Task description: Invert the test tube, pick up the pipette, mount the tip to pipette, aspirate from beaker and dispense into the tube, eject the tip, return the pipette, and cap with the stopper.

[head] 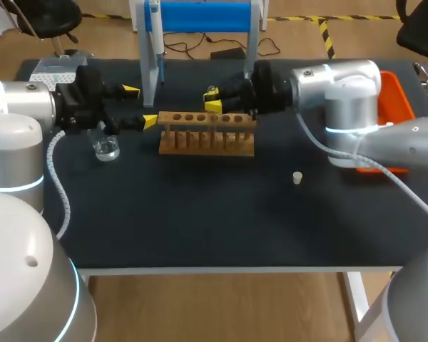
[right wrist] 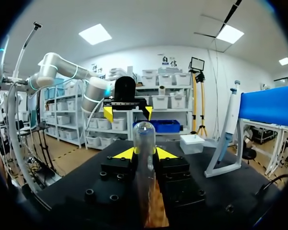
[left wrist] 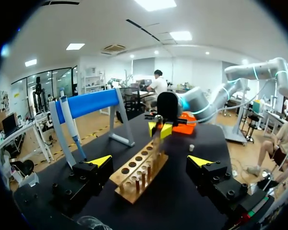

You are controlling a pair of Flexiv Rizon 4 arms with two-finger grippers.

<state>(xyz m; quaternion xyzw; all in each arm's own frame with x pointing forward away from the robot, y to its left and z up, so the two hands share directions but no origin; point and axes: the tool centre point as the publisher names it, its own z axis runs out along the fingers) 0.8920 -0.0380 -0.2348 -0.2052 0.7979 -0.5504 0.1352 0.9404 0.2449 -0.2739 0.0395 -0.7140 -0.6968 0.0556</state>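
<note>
- test tube (right wrist: 144, 141): clear glass and see-through. It stands upright with the rounded closed end on top, so the mouth faces down.
- No liquid visible in the part of it I can see.
- Its lower part runs down to the wooden rack (head: 207, 135), near the middle of the row. I can't tell whether it sits in a hole or hangs just above.
- right gripper (head: 212, 100): comes in level from the right over the rack. Both yellow tips are pressed on the tube from either side, a little below the round end, so it's clamped on the glass.
- Rack: light wood with one row of round holes along the top bar. It lies across the table between my two grippers.
- left gripper (head: 140, 105): level at the rack's left end and facing the right gripper. Fingers are spread wide with nothing between them and touch nothing.
- beaker (head: 105, 147): small clear glass on the mat, right under the left gripper's body and just left of the rack.
- stopper (head: 297, 177): small and pale, alone on the dark mat, well apart from the rack on its near right.
- pipette (left wrist: 69, 120): hanging on the stand with the blue bar (head: 200, 16), behind the rack.
- orange tray (head: 398, 96): far right edge, partly hidden behind my right arm.
</note>
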